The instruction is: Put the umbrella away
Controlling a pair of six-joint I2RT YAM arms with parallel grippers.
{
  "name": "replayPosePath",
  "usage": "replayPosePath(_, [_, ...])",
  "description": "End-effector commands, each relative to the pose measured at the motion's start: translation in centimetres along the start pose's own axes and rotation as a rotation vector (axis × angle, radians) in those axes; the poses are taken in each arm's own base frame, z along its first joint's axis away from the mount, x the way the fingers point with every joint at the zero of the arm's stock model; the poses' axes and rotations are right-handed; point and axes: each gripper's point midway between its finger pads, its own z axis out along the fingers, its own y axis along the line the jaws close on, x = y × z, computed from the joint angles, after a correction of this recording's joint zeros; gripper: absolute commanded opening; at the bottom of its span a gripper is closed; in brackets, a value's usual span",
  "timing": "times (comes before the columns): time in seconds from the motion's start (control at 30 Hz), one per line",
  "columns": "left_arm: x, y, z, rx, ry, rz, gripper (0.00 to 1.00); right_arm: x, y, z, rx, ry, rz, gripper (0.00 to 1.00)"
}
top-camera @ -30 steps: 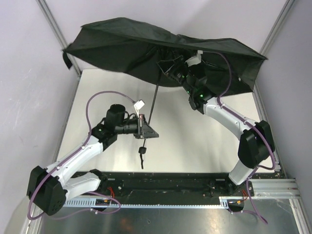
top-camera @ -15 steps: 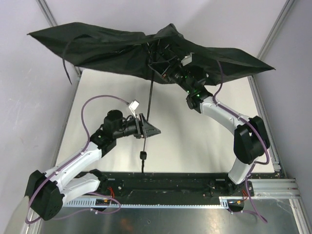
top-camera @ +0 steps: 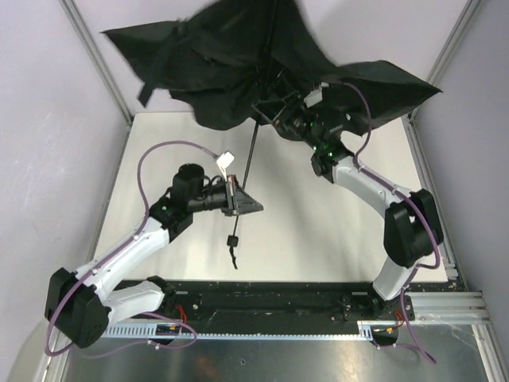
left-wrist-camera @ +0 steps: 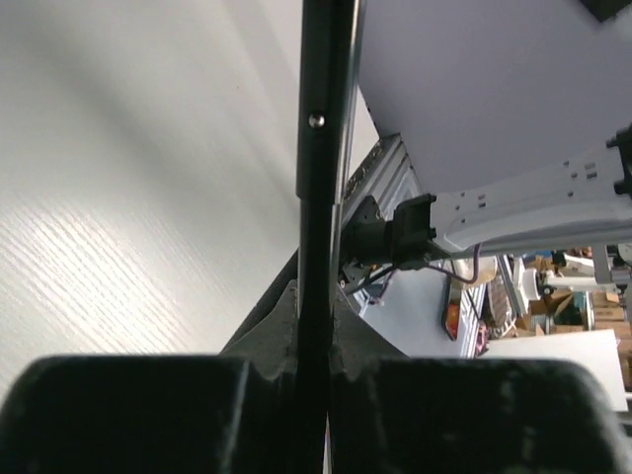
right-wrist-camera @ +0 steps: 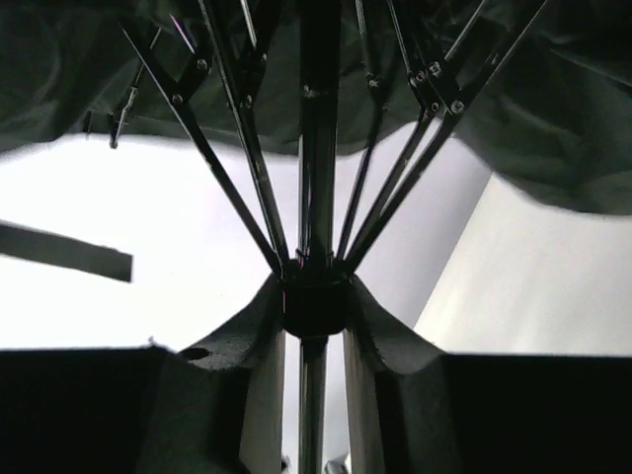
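The umbrella, half collapsed, spreads above both grippers. The left gripper is clamped tight on its shaft. The right gripper closes round the runner, seemingly gripping it. Folding is in hand; next, the runner needs drawing down toward the left gripper.

No writing can be read in any view.
The left cable tag, a small white tab on the purple cable, and the right wrist tag, another white tab, are both too small to tell whether they carry print. The dark fabric of the umbrella shows no mark that can be read. In the left wrist view, the workshop background past the bench edge is too blurred for any label, brand or number to be made out.
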Motion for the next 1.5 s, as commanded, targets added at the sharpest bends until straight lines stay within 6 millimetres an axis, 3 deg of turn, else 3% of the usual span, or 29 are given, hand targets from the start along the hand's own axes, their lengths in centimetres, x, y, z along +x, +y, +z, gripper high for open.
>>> replayPosePath(0.0, [-10.8, -1.6, -0.4, -0.063, -0.286, 0.065, 0.00, 11.1, 7.4, -4.6, -0.184, 0.216, 0.057, 0.00])
replayPosePath(0.07, [-12.2, -2.4, -0.1, -0.052, -0.297, 0.076, 0.00, 12.3, 7.7, -6.0, -0.196, 0.220, 0.091, 0.00])
replayPosePath(0.13, [-12.4, -2.5, 0.1, -0.049, -0.292, 0.067, 0.00, 11.7, 7.6, -6.6, -0.196, 0.208, 0.084, 0.00])
replayPosePath(0.23, [-11.1, -2.0, 0.6, -0.063, -0.274, 0.039, 0.00, 9.5, 7.3, -7.0, -0.200, 0.164, 0.047, 0.00])
replayPosePath(0.4, [-7.3, -0.7, 1.4, -0.087, -0.218, -0.028, 0.01, 5.5, 5.7, -7.1, -0.145, 0.077, -0.022, 0.00])
replayPosePath(0.47, [-5.8, -0.4, 1.8, -0.089, -0.186, -0.049, 0.16, 4.2, 4.9, -7.2, -0.092, 0.044, -0.083, 0.00])
replayPosePath(0.53, [-4.5, 0.0, 2.2, -0.095, -0.156, -0.063, 0.40, 3.3, 4.5, -7.4, -0.037, 0.006, -0.159, 0.00])
replayPosePath(0.73, [-2.0, 0.5, 2.7, -0.109, -0.117, -0.058, 0.92, 1.5, 4.7, -8.3, 0.106, -0.083, -0.376, 0.00])
replayPosePath(0.8, [-1.6, 0.5, 2.9, -0.116, -0.117, -0.054, 0.98, 1.6, 4.9, -8.5, 0.151, -0.097, -0.437, 0.00])
replayPosePath(0.93, [-1.7, -0.3, 3.5, -0.111, -0.120, -0.024, 0.99, 2.1, 5.0, -9.0, 0.244, -0.128, -0.531, 0.00])
replayPosePath(1.03, [-1.8, -0.9, 4.5, -0.097, -0.097, 0.009, 0.98, 2.5, 5.2, -9.5, 0.300, -0.146, -0.576, 0.00])
replayPosePath(1.1, [-1.5, -0.7, 5.4, -0.094, -0.062, 0.015, 0.90, 2.6, 5.5, -9.8, 0.333, -0.162, -0.599, 0.00])
replayPosePath(1.2, [-1.3, -1.0, 6.1, -0.069, -0.023, 0.032, 0.59, 2.5, 5.4, -9.9, 0.401, -0.187, -0.660, 0.00])
replayPosePath(1.3, [-1.6, -2.0, 6.3, -0.024, -0.016, 0.055, 0.15, 2.6, 4.9, -9.7, 0.443, -0.158, -0.728, 0.00])
replayPosePath(1.37, [-2.2, -2.8, 6.2, 0.015, -0.035, 0.068, 0.04, 2.6, 5.1, -9.8, 0.435, -0.142, -0.746, 0.01])
replayPosePath(1.47, [-3.5, -4.5, 5.7, 0.096, -0.062, 0.091, 0.00, 2.8, 5.3, -9.8, 0.380, -0.081, -0.732, 0.26])
